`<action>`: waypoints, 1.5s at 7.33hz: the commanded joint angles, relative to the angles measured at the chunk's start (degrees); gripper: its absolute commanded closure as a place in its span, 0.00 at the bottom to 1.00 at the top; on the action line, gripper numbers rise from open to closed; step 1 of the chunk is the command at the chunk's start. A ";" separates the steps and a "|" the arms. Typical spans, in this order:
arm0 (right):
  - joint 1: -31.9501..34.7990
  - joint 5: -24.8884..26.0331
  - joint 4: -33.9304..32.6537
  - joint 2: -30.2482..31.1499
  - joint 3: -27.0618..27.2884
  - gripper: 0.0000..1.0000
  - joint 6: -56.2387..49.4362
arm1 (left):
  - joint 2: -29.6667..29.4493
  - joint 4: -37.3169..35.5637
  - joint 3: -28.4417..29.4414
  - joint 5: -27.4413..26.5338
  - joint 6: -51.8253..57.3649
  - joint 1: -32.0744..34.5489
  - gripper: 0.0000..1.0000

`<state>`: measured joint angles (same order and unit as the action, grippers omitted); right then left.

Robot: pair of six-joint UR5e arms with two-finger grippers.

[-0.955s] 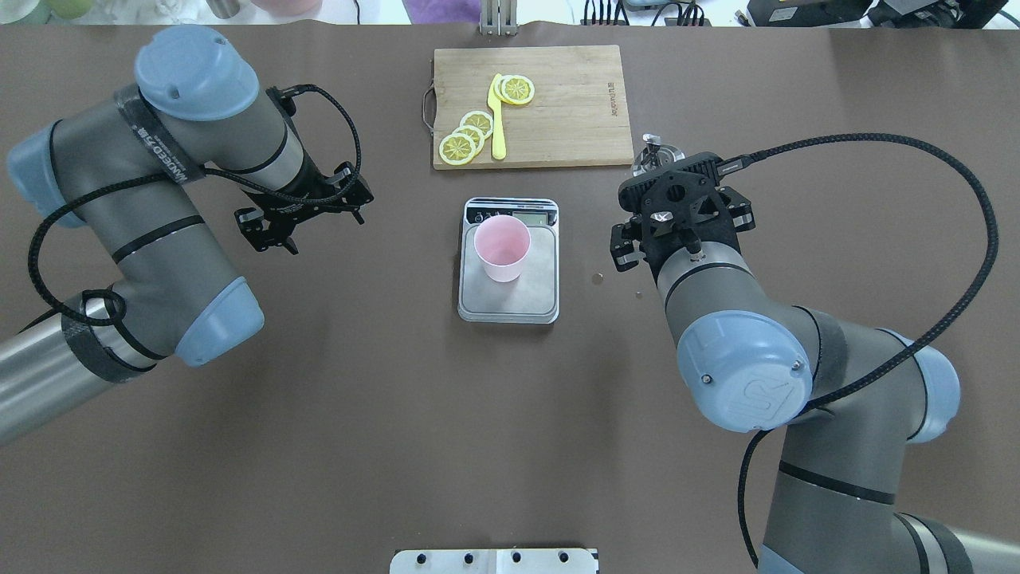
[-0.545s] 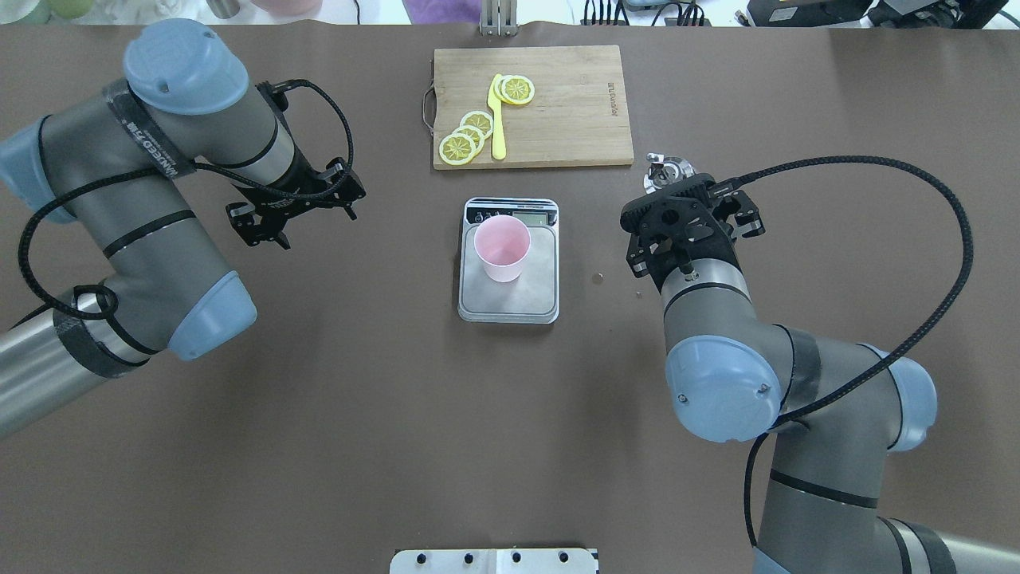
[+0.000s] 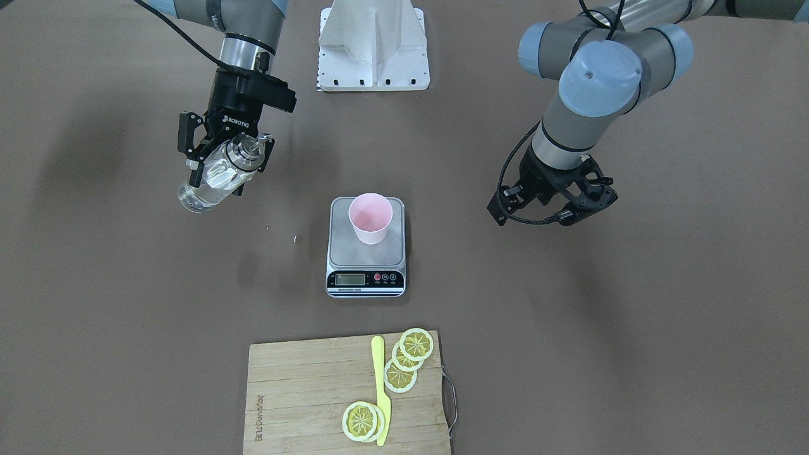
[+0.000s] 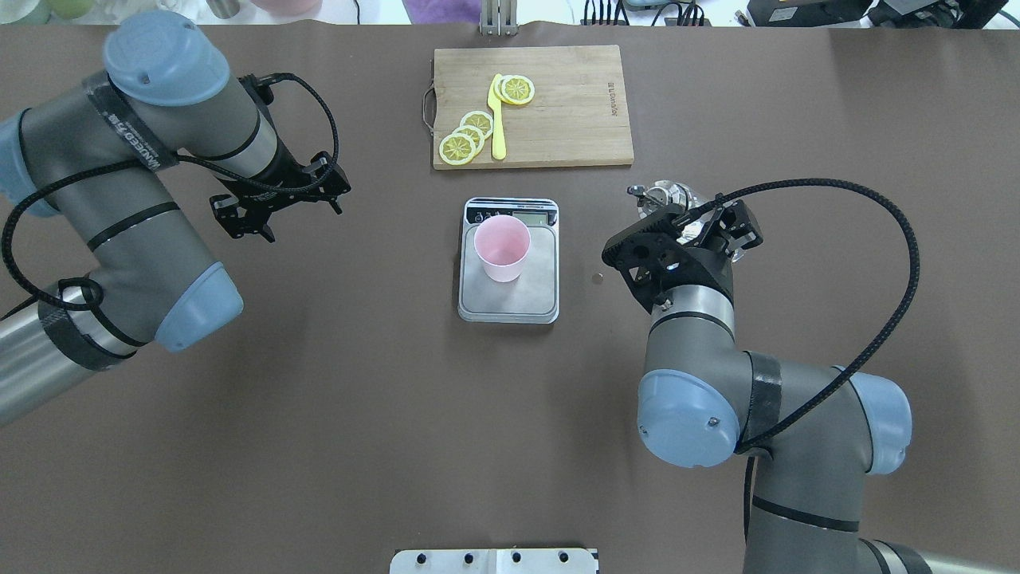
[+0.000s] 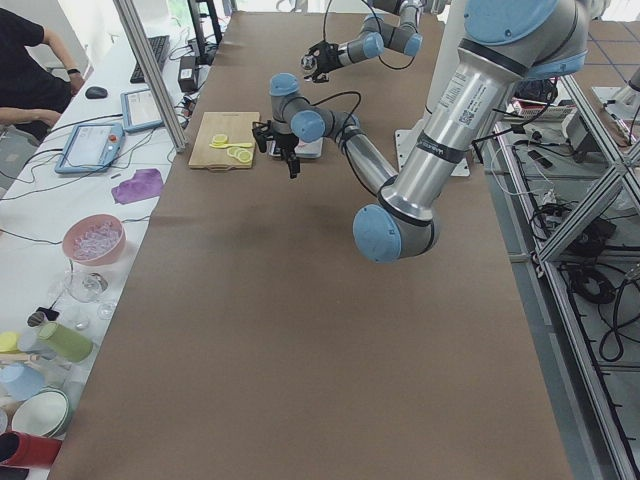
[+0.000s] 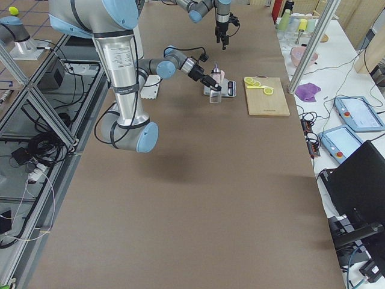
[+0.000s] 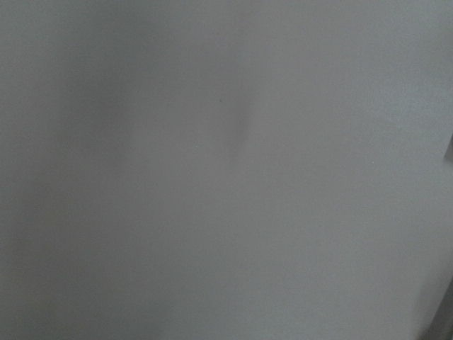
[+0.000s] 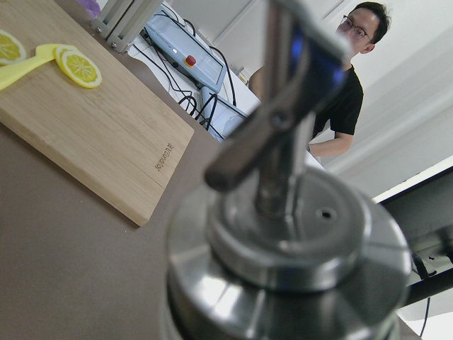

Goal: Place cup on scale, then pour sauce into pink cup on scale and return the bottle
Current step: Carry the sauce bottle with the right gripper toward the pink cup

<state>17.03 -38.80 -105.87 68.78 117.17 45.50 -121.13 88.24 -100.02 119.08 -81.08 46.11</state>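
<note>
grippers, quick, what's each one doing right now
left gripper: open, holding nothing.
right gripper: shut on the bottle.

"Anything from the left wrist camera?"
"Only grey blur. The left gripper (image 3: pixel 553 203) is open, with nothing between its fingers."
"The bottle (image 4: pixel 666 194)?"
"From overhead, just its cap peeks out at twelve o'clock of the right gripper (image 4: pixel 690 228). The digits on the scale (image 3: pixel 365 256) are too small to read."

Bare tabletop (image 3: pixel 284 202) lies between the right end effector (image 3: pixel 227 161), bottle (image 3: pixel 205 186) in grip, and the scale (image 3: pixel 365 279) — cup (image 3: pixel 370 218) atop, cutting board (image 3: pixel 303 392) beyond.
</note>
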 commanded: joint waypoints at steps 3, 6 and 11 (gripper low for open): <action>-1.65 3.81 -11.19 -4.10 -0.36 1.00 -4.07 | 0.19 0.09 0.61 0.10 0.57 0.29 0.01; -1.56 4.17 -12.78 -6.89 -5.77 1.00 -7.35 | 3.25 4.28 0.70 0.10 0.66 0.38 0.01; -1.47 2.50 -11.90 -13.85 -16.26 1.00 -7.27 | 3.88 5.71 1.67 0.19 1.45 0.99 0.01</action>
<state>15.57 -35.90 -117.95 56.08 103.10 38.07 -117.33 93.93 -98.40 119.26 -79.99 46.96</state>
